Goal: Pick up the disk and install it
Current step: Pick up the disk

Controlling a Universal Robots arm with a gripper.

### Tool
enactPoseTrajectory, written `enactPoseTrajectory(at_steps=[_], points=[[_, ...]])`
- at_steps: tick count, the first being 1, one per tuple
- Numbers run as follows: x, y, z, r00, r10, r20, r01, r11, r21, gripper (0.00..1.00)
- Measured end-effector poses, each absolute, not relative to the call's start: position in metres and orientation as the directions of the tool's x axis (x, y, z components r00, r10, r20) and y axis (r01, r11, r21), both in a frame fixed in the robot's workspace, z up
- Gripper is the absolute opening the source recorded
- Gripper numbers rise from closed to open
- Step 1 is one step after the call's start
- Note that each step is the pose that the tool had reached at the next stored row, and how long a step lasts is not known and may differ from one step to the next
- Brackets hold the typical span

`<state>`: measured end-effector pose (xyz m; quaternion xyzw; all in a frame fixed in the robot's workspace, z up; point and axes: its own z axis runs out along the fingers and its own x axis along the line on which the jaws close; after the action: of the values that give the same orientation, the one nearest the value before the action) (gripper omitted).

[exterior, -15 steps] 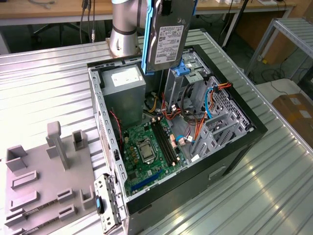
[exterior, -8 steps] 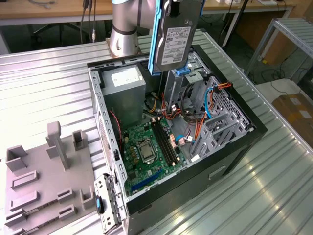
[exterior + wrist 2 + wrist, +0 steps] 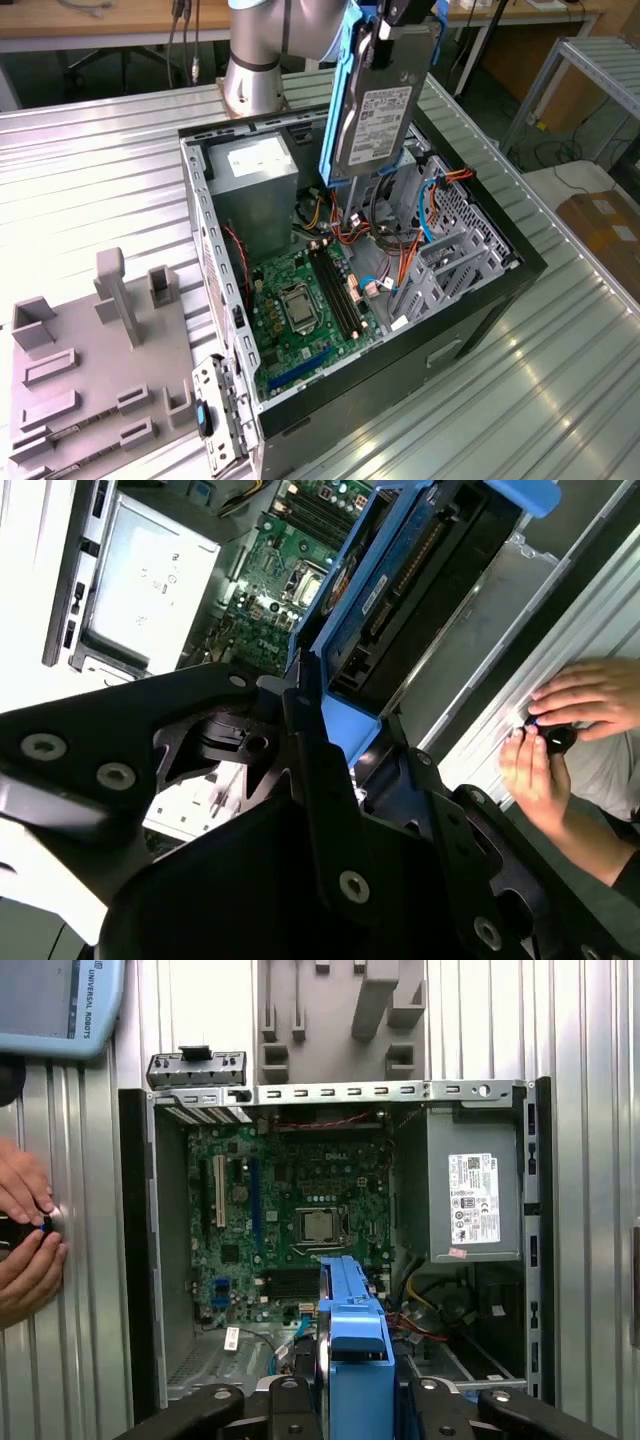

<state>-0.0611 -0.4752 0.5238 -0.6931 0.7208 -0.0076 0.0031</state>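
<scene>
From my station the disk (image 3: pixel 372 125) reads as dull silver-grey metal with a white paper label (image 3: pixel 384 106), framed by smooth blue plastic rails (image 3: pixel 337 100). The table (image 3: pixel 90 170) is ribbed metal, bright and reflective. The computer case (image 3: pixel 203 230) is bare grey sheet metal inside. The fixture plate (image 3: pixel 80 400) looks like matt grey plastic.

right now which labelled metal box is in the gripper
The disk with blue rails, held above the case; the larger grey box sits inside it.
</scene>
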Motion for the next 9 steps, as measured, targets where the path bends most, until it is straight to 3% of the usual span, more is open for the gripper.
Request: enactPoseTrajectory(at_steps=[9], points=[[-0.028, -0.486, 0.52, -0.039, -0.999, 0.006, -0.999, 0.039, -0.015, 0.37]])
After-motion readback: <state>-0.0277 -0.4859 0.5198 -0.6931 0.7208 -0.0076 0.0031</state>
